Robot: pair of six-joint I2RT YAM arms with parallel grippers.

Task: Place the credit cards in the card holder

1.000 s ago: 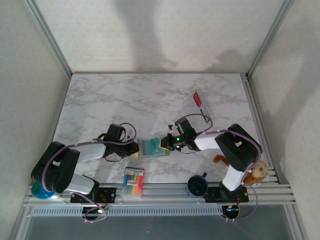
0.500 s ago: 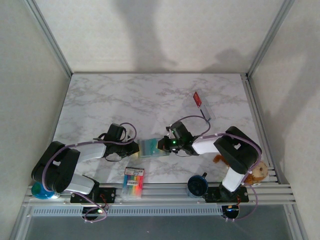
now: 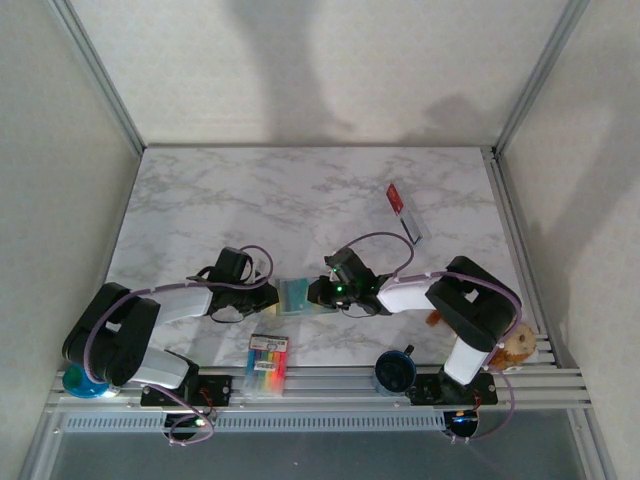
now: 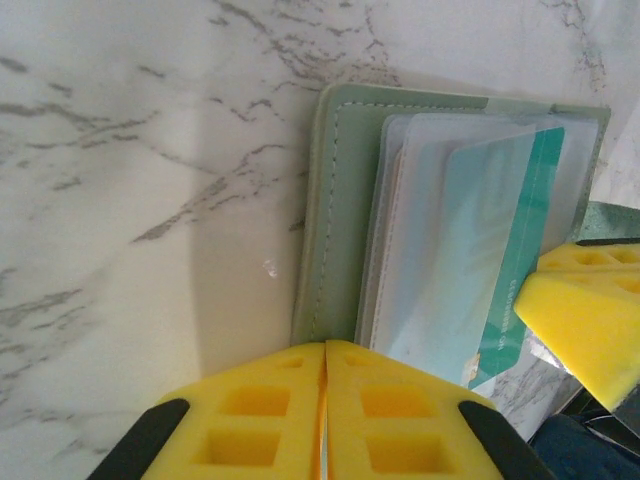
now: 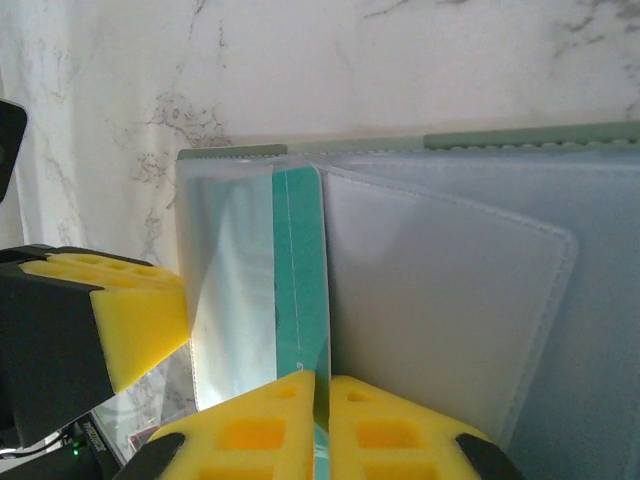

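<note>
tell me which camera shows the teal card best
Left wrist: the teal card lies broadside, with most of its face visible through a clear sleeve of the card holder. In the right wrist view the card shows a pale face with a teal band. In top external it is a tiny teal patch.

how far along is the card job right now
Done: can't tell if any card is already stowed. In hand: the teal card is mostly inside a clear sleeve of the card holder, the right gripper shut on its edge, the left gripper shut at the holder's edge. To do: can't tell if any other card is left.
</note>
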